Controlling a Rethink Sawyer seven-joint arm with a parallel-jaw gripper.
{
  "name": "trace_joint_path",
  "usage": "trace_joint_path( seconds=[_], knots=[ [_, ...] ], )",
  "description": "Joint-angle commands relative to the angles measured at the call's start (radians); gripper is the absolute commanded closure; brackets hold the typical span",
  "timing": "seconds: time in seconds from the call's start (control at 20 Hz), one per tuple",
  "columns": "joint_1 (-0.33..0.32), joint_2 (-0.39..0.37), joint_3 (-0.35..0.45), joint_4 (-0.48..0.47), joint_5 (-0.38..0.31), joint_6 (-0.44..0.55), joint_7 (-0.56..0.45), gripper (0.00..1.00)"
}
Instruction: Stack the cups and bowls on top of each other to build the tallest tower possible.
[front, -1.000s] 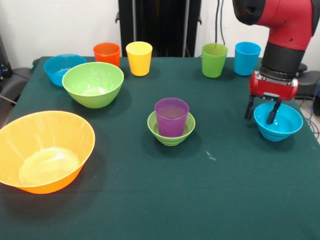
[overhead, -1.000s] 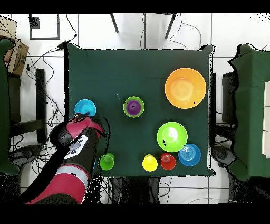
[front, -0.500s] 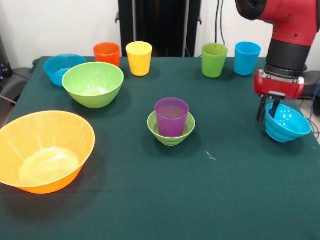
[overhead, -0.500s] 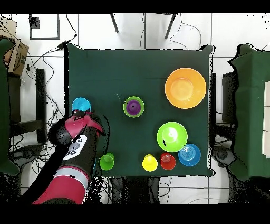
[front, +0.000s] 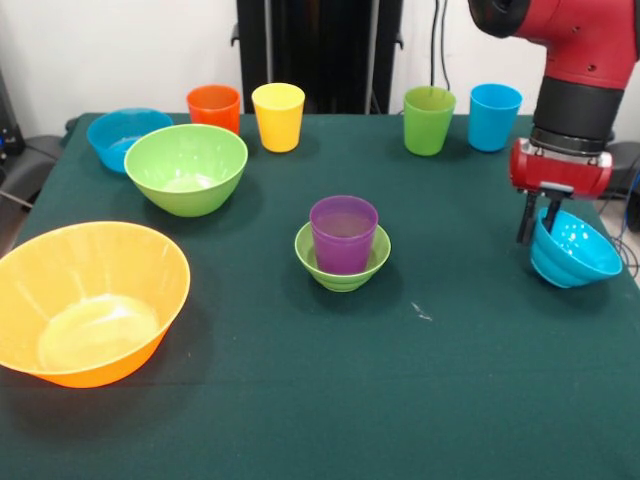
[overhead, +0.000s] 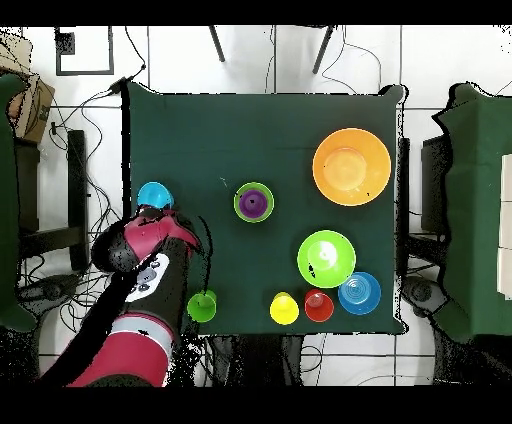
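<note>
I see a dark green bench, a big orange bowl, a purple cup in a small green bowl, and a small blue bowl at my red gripper.

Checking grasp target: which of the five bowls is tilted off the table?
The small blue bowl, pinched at its rim by the gripper and tipped. The small green bowl and the three bigger bowls sit flat.

no readable text, labels, brands, numbers or signs anywhere
</note>
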Motion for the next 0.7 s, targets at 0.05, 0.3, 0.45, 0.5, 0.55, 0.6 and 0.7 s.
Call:
trace_joint_path(
  seconds=[0.05,0.3,0.45,0.5,0.55,0.6,0.7],
  knots=[
    [-0.136,-0.089,0.235,0.13,-0.059,-0.011,0.021,1.0],
    [-0.22,-0.141,0.326,0.19,-0.1,0.001,-0.028,1.0],
    [-0.253,-0.181,0.362,0.22,-0.111,0.031,-0.041,1.0],
    [-0.266,-0.193,0.376,0.228,-0.112,0.045,-0.045,1.0],
    [-0.277,-0.206,0.387,0.237,-0.117,0.053,-0.049,1.0],
    [-0.294,-0.218,0.406,0.249,-0.121,0.062,-0.053,1.0],
    [-0.345,-0.241,0.463,0.28,-0.135,0.072,-0.073,1.0]
  ],
)
